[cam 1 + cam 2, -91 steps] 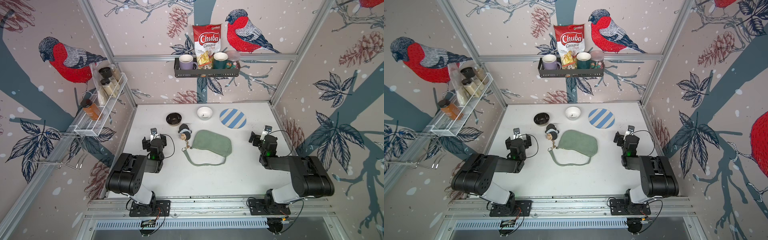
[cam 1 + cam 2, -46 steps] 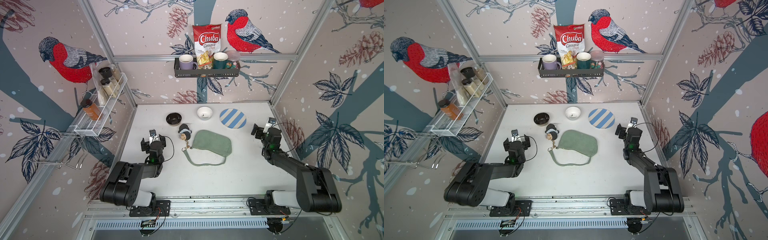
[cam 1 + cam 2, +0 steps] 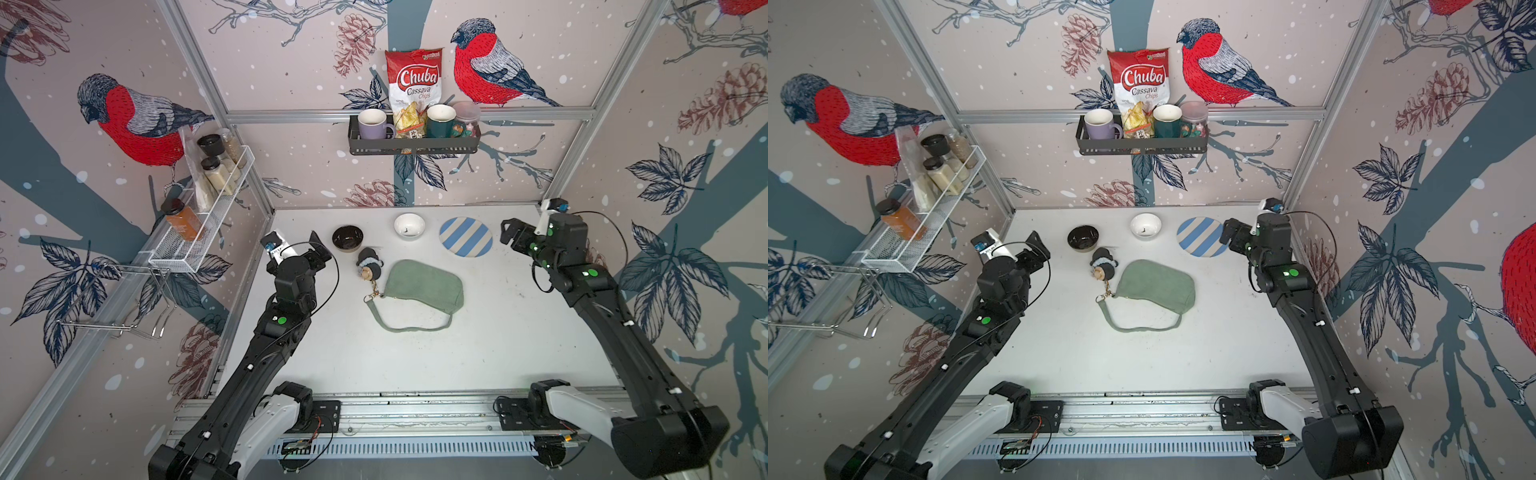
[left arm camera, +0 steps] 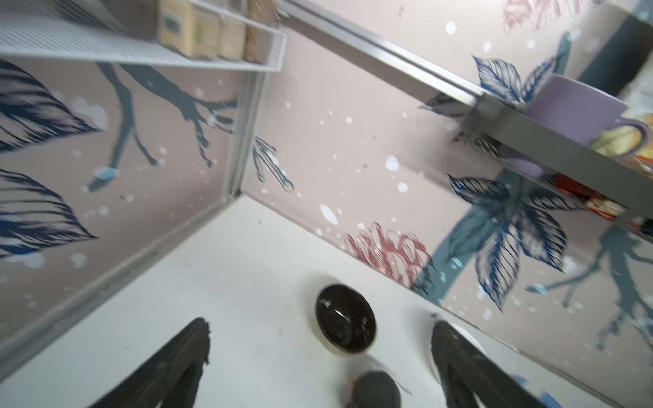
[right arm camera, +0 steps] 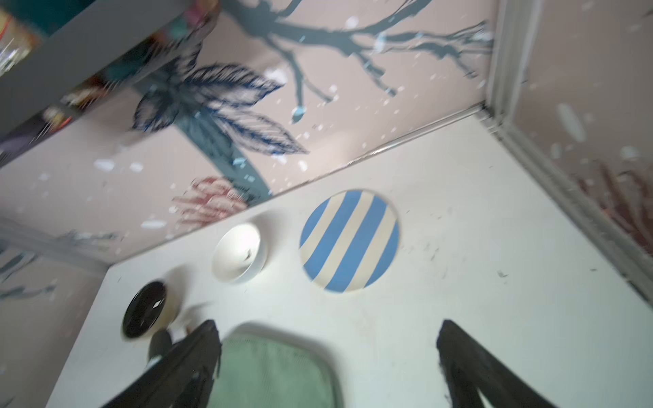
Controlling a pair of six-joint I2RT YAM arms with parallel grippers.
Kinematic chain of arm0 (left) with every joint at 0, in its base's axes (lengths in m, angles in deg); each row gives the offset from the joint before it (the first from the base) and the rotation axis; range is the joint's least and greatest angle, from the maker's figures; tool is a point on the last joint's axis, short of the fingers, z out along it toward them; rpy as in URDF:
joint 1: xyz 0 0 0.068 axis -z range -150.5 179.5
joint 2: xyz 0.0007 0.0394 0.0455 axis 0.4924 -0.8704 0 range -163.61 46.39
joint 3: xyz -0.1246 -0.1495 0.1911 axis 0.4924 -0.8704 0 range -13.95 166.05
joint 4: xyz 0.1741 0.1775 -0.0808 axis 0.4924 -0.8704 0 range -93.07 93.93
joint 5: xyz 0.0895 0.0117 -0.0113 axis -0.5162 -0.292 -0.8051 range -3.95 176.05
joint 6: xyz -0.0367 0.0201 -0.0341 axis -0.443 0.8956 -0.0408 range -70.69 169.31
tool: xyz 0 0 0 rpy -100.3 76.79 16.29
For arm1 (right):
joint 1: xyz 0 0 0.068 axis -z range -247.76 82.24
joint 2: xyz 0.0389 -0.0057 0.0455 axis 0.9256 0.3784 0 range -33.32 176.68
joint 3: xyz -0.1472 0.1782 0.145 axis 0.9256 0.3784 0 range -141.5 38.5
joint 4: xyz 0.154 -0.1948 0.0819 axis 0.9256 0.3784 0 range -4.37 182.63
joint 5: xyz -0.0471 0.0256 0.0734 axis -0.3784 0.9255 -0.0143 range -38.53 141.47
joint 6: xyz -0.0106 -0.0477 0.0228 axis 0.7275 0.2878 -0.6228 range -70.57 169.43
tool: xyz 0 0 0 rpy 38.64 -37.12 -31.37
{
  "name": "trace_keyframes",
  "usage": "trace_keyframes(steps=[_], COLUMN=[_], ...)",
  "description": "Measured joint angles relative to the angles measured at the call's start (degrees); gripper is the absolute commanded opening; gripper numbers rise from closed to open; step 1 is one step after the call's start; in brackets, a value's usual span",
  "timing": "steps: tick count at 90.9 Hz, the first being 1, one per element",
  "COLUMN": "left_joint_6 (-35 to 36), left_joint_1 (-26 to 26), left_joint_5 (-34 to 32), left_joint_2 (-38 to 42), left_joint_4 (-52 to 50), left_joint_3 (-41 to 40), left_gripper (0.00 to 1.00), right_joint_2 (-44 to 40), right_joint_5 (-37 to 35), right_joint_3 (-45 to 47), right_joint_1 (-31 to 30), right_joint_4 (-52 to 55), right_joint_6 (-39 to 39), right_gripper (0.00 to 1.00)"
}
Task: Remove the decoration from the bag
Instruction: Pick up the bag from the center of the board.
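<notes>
Small black, pastel-scarfed plush decoration (image 3: 369,266) beside soft sage-green bag (image 3: 424,284)

On the near side of the bag (image 3: 424,286), past its strap (image 3: 409,328), the counter (image 3: 415,361) is bare to its front edge, and it is bare to the bag's right too. Behind the bag stand a black bowl (image 3: 347,238), a white bowl (image 3: 409,226) and a striped plate (image 3: 466,238), with open gaps between them. The penguin (image 3: 369,266) lies off the bag's left end, just beside the black bowl, which narrows the way in from behind.
</notes>
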Motion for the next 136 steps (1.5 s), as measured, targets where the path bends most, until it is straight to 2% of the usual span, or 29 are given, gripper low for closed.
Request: trace_keyframes(steps=[9,24,27,39,49,63,75,89,101,136], left_joint_6=[-1.9,-1.7,-1.2,1.9,4.7,7.6,9.1,9.9,10.3,10.6], left_joint_1=[3.3,7.0,7.1,7.3,7.3,7.3,7.3,7.3,7.3,7.3], left_joint_5=[6.1,13.1,14.5,18.5,20.0,21.0,21.6,23.3,24.4,26.1], left_joint_2=[-1.6,-4.5,-4.9,-5.9,-5.1,-2.4,-1.0,-0.6,-1.0,-1.1], left_joint_4=[-8.9,-21.9,-24.0,-32.9,-38.8,-44.5,-47.0,-47.1,-47.0,-45.8], left_joint_3=[7.1,16.2,17.0,18.5,18.6,20.2,22.4,22.5,22.3,21.2], left_gripper=[0.97,0.97,0.97,0.97,0.97,0.95,0.9,0.9,0.9,0.91], right_joint_2=[0.8,7.5,9.6,19.2,27.7,38.2,43.6,46.8,48.9,54.8], right_joint_5=[-1.4,-5.7,-6.4,-6.9,-7.8,-8.3,-8.8,-8.6,-8.6,-10.3], right_joint_3=[-0.6,-0.2,-0.2,-0.6,-4.4,-12.0,-15.4,-16.3,-17.4,-21.3], right_joint_1=[-11.2,-29.2,-32.0,-38.5,-43.3,-46.0,-47.1,-47.3,-48.0,-50.9], right_joint_4=[3.7,4.9,4.7,2.9,2.0,1.9,2.6,3.5,4.4,8.9], right_joint_6=[-1.9,-5.1,-6.1,-8.9,-9.4,-9.3,-9.2,-9.2,-9.4,-10.5], right_gripper=[0.8,0.79,0.76,0.73,0.72,0.65,0.58,0.53,0.45,0.41])
